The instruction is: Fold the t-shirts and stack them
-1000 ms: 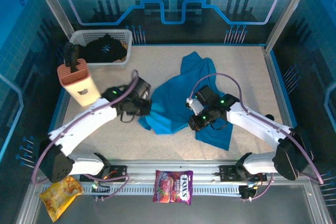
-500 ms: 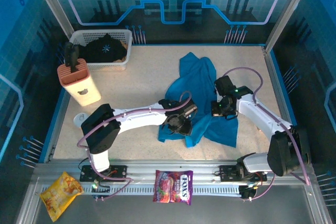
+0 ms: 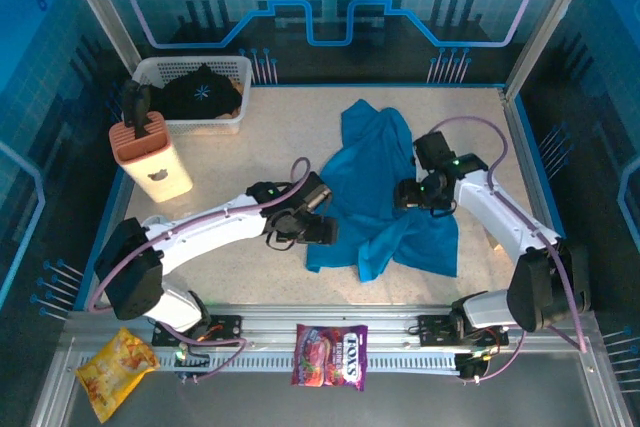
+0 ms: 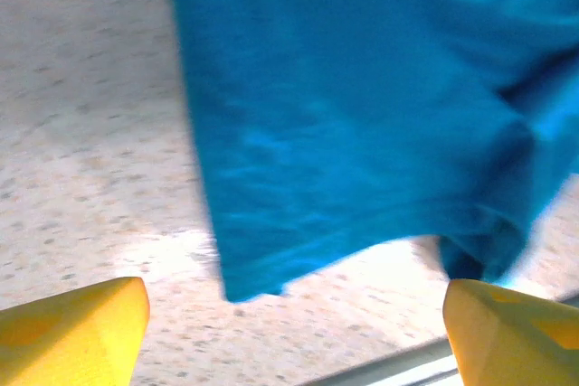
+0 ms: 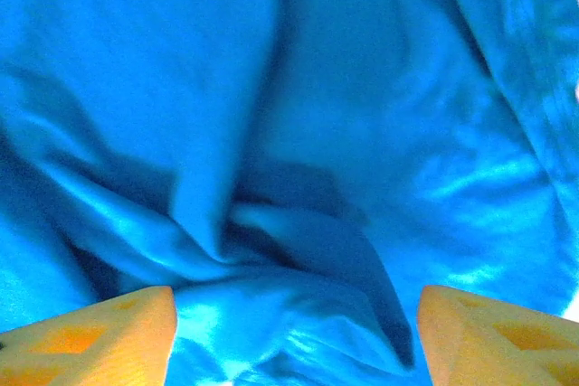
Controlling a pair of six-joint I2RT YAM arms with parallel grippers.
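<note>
My left pincer (image 4: pixel 289 336) is open and empty, its jaws wide apart, just at the left border of the teal t-shirt (image 3: pixel 380 187). The cloth's near left corner lies directly ahead of my fingers. My right pincer (image 5: pixel 289 336) is also open and holds nothing. It hangs above the wrinkled right part of the same shirt.

I think the shirt must be spread flat before any fold. So I should pinch only one layer at the hem, each pincer at its own side, and pull gently apart.

The shirt lies crumpled on the right half of the table (image 3: pixel 260 147), reaching toward the near edge. The black t-shirt (image 3: pixel 200 92) waits in the basket (image 3: pixel 150 67) at the far left corner.
</note>
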